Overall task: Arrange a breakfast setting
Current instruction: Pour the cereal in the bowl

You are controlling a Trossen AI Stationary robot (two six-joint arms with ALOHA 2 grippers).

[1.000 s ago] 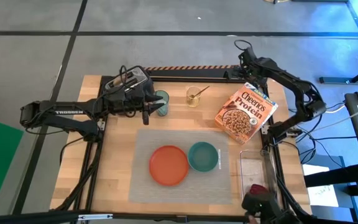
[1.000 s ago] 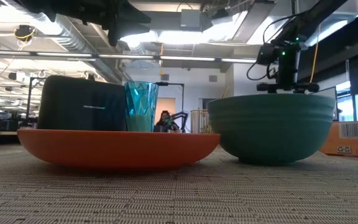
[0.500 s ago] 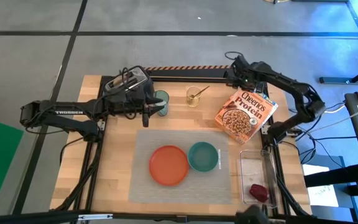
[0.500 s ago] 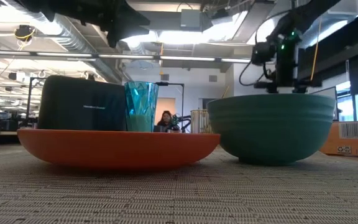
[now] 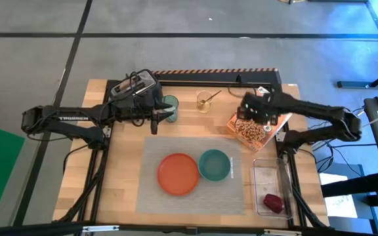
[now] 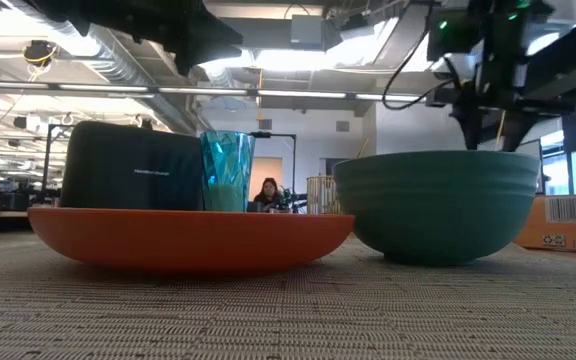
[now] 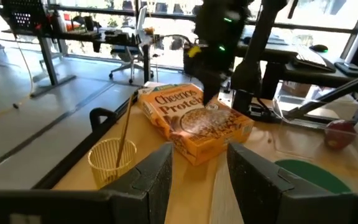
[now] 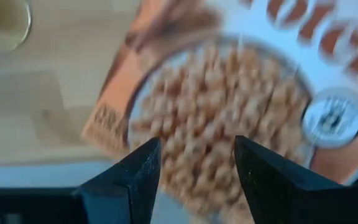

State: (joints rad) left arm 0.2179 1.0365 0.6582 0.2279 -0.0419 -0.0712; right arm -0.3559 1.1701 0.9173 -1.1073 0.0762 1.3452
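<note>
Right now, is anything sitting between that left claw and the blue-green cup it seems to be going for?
Nothing visible does. The left gripper hangs open high above the pale teal tumbler, with only air between them. The black toaster stands behind, off to the side.

Woven grey placemat, matt orange plate; faceted translucent tumbler, light wood table

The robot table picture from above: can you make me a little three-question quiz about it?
1. True or false: the teal bowl sits on the grey placemat.
2. What lies under the right gripper? A) cereal box B) toaster C) orange plate
3. Which is nearer the left gripper: the teal tumbler or the orange plate?

Key: 1 true. 2 A, the cereal box. 3 the teal tumbler.
</note>
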